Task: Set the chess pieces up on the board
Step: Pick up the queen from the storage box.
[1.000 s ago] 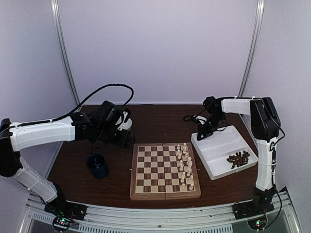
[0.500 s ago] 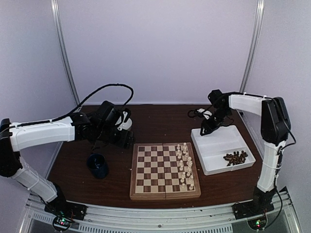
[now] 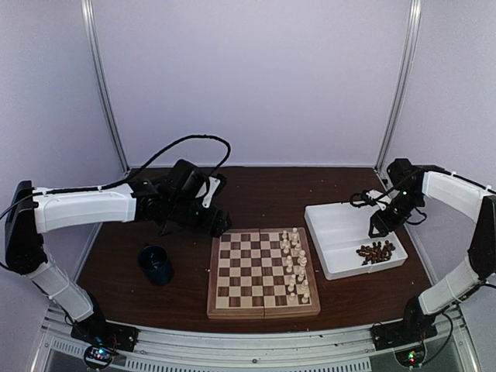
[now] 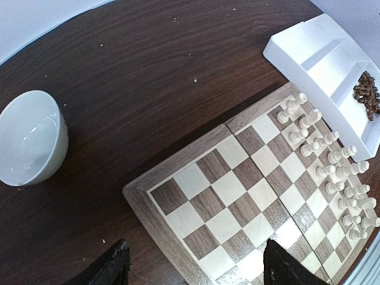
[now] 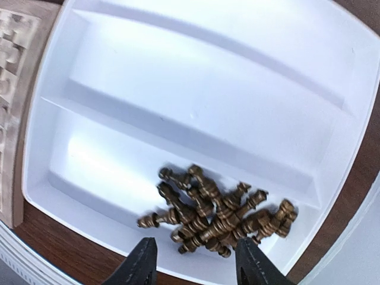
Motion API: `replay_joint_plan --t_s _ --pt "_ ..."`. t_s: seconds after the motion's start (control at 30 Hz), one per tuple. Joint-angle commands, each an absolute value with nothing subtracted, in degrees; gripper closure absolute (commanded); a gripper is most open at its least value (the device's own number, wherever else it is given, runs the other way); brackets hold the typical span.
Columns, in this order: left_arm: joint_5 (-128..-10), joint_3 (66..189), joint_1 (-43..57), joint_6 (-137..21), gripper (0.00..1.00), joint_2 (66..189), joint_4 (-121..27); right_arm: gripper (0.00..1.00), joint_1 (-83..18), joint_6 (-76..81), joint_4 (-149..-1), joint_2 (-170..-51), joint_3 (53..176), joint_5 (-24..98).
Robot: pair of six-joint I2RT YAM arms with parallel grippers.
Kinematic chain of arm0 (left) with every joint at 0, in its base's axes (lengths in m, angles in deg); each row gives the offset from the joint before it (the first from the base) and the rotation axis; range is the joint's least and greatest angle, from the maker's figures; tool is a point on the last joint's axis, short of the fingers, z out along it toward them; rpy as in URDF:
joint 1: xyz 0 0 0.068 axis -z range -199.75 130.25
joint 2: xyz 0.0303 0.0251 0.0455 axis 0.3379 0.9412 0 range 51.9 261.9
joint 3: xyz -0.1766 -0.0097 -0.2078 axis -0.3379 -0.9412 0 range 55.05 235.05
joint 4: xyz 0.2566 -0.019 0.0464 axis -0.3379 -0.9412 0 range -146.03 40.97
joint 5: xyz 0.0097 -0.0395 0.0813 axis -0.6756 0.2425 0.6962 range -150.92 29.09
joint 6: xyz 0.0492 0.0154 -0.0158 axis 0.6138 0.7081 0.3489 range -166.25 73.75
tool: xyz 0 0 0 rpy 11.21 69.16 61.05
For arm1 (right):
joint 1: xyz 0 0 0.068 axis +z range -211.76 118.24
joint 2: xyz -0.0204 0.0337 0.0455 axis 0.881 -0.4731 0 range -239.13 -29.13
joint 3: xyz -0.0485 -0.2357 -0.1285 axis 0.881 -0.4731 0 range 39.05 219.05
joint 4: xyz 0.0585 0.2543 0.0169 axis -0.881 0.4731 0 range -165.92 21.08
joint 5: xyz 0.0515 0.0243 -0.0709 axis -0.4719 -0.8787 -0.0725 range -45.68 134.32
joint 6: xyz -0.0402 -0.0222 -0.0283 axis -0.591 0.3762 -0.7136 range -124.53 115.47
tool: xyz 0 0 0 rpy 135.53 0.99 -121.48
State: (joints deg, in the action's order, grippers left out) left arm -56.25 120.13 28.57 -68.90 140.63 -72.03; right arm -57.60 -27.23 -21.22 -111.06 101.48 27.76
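The board (image 3: 248, 273) lies flat on the dark table (image 3: 256, 190) in front of the two arms, where it lay a second ago. The cream chess pieces (image 3: 294, 262) stand upright in two files along its right edge, also unmoved. The dark chess pieces (image 3: 377, 251) lie tumbled in a heap in the near compartment of the white tray (image 3: 335, 229), which sits just to the right of the board. The right gripper (image 3: 377, 230) has changed most. A second ago it was at the tray's far left corner, and it now hangs over the heap; the wrist view shows its fingers (image 5: 141, 261) parted to a moderate gap, with nothing between them and the dark pieces (image 5: 217, 217) just beyond the tips. The left gripper (image 3: 217, 225) has slid a little to the right and now hovers near the board's far left corner, its jaws wide apart and holding nothing. A white bowl (image 4: 27, 139) sits on the table beyond that corner, and a blue cup (image 3: 156, 263) stands well to the left of the board.
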Motion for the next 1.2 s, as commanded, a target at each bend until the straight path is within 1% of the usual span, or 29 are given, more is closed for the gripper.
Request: replay_joint_plan --t_s 0.0,0.2,0.33,0.63,0.97,1.1,1.17 --pt "-59.66 121.53 28.24 -68.81 0.23 141.65 -66.91 0.53 -60.91 -27.14 -20.83 -108.27 97.88 34.99" --pt "-60.90 121.56 28.24 -69.90 0.25 142.76 -67.63 0.59 -64.15 -26.98 -20.81 -111.80 96.75 36.92" --pt "-60.77 120.59 28.24 -70.79 0.25 142.05 -67.11 0.64 -64.31 -26.97 -21.36 -115.16 96.81 35.56" --pt "-60.91 119.81 28.23 -71.09 0.25 141.45 -66.63 0.70 -64.31 -26.67 -23.63 -120.16 95.74 34.76" --pt "-60.91 120.16 28.24 -71.96 0.25 142.97 -66.69 0.67 -64.31 -26.73 -24.73 -124.49 95.76 35.23" --pt "-60.91 120.18 28.24 -72.35 0.25 143.30 -66.60 0.62 -64.31 -26.47 -25.37 -125.98 95.69 35.54" --pt "-60.91 120.18 28.24 -72.44 0.25 143.39 -66.39 0.61 -64.27 -26.42 -25.05 -126.42 96.14 34.86"
